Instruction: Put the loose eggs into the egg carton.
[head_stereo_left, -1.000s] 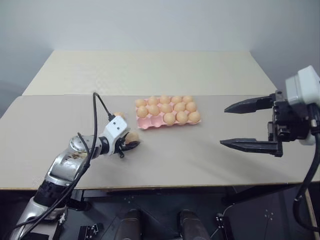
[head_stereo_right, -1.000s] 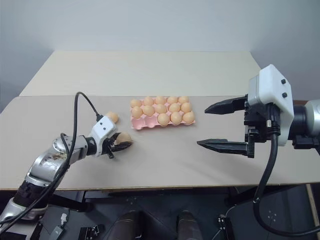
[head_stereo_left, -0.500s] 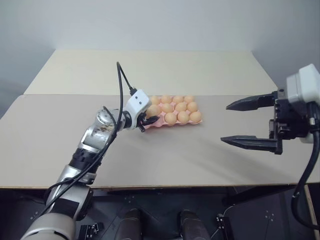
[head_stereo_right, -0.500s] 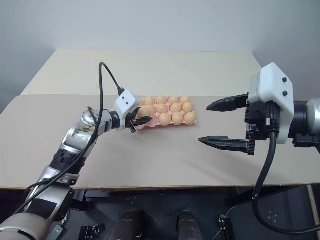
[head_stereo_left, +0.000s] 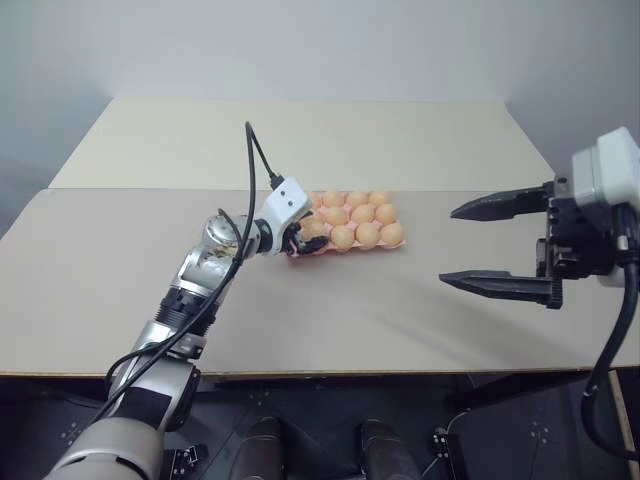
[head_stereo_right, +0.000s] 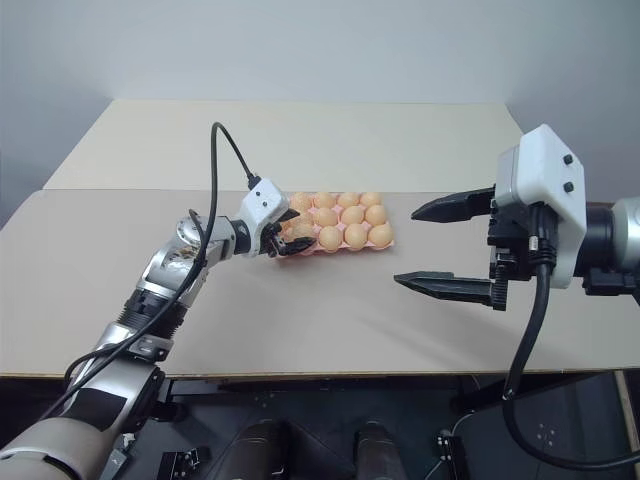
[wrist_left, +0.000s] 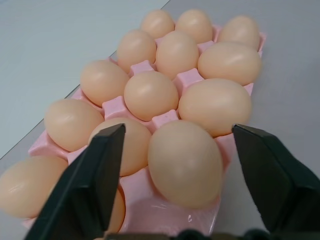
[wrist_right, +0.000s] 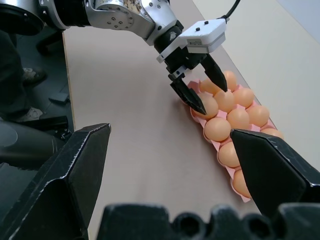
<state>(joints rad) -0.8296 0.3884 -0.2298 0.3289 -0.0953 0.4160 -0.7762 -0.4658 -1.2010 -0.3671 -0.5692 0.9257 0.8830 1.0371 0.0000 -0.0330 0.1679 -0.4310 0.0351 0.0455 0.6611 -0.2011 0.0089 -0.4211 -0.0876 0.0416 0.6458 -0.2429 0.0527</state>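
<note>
The pink egg carton (head_stereo_left: 330, 250) lies mid-table with several tan eggs in its cups. My left gripper (head_stereo_left: 303, 238) is at the carton's near-left corner, open. In the left wrist view its black fingers (wrist_left: 90, 185) stand a little off either side of one egg (wrist_left: 185, 162), which sits in the cup next to the corner cup of the carton (wrist_left: 170, 210). The right wrist view shows the same left gripper (wrist_right: 205, 90) spread over that corner. Loose eggs on the table are out of view. My right gripper (head_stereo_left: 447, 247) hangs open and empty above the table, right of the carton.
The beige table (head_stereo_left: 350, 320) runs wide in front of the carton, its front edge close to me. A second, paler tabletop (head_stereo_left: 300, 140) adjoins it behind. A black cable (head_stereo_left: 258, 160) arcs up from my left wrist.
My left gripper carried an egg from the table's left side to the carton's near-left corner, then opened. The egg now rests in the cup. The right gripper stayed still.
</note>
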